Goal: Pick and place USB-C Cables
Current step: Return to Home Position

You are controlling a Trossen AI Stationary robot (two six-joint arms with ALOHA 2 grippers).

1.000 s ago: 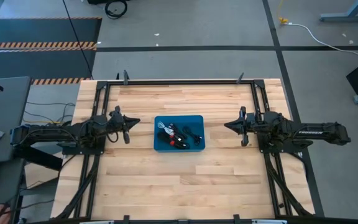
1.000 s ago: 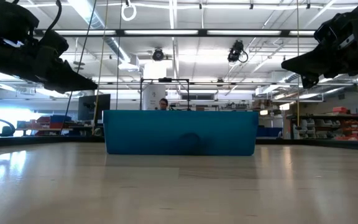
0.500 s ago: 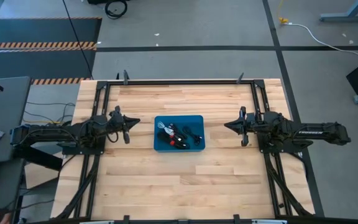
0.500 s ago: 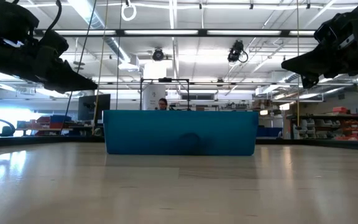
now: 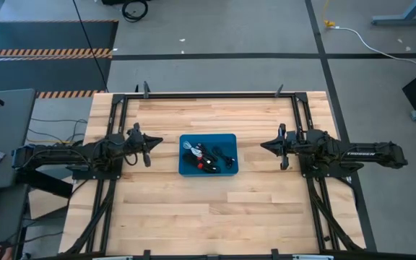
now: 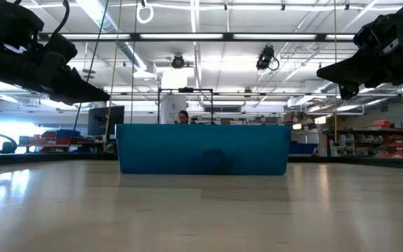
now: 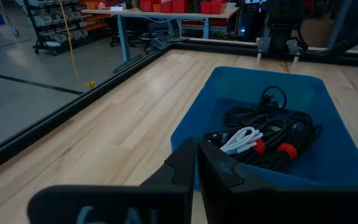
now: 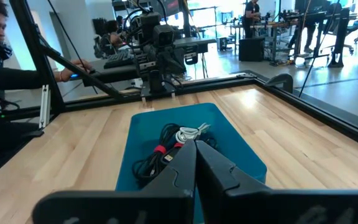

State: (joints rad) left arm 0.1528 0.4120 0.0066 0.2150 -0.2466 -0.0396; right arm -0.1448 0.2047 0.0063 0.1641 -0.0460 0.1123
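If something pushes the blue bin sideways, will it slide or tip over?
Probably slides: the blue bin looks low and wide, sitting flat. Likely light, holding only thin USB-C cables, which are loosely coiled and may shift.

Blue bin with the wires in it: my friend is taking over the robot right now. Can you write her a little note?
Left gripper: shut, empty, raised above the table on the bin's left, pointing at it.
Right gripper: shut, empty, raised on the bin's right, pointing at it.
Things: the bundled black, red-banded and white USB-C cables lie inside the blue rectangular plastic bin, which sits at the middle of the light wooden table.
Done: no cable shows loose on the table.
Left: seemingly nothing to pick; both arms look parked.
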